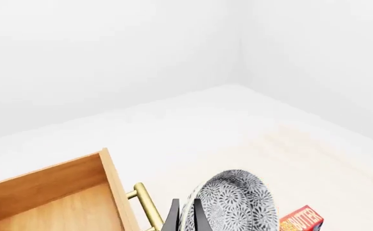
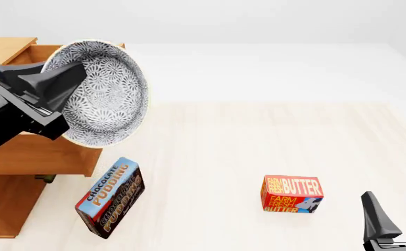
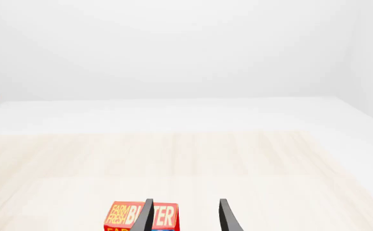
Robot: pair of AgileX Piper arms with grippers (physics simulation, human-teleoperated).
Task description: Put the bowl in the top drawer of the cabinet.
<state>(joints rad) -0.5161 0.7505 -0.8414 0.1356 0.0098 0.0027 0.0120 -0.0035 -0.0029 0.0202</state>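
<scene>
The speckled white bowl [image 2: 105, 99] hangs tilted on edge, with my left gripper [image 2: 74, 78] shut on its rim. It sits just above and to the right of the top drawer [image 2: 49, 157], which is pulled out of the cabinet [image 2: 0, 209]. In the left wrist view the two fingers [image 1: 173, 219] pinch the rim of the bowl [image 1: 234, 202], beside the open drawer [image 1: 45, 192] and its brass handle [image 1: 144, 204]. My right gripper [image 2: 396, 209] stands open and holds nothing, low at the near right; the right wrist view also shows this gripper [image 3: 185, 214] open.
A chocolate pudding box [image 2: 109, 196] lies below the drawer front. A red butter box [image 2: 292, 193] sits on the table left of the right gripper, also seen as the butter box [image 3: 132, 216] and butter box [image 1: 302, 219]. Pale wooden table [image 2: 259, 136].
</scene>
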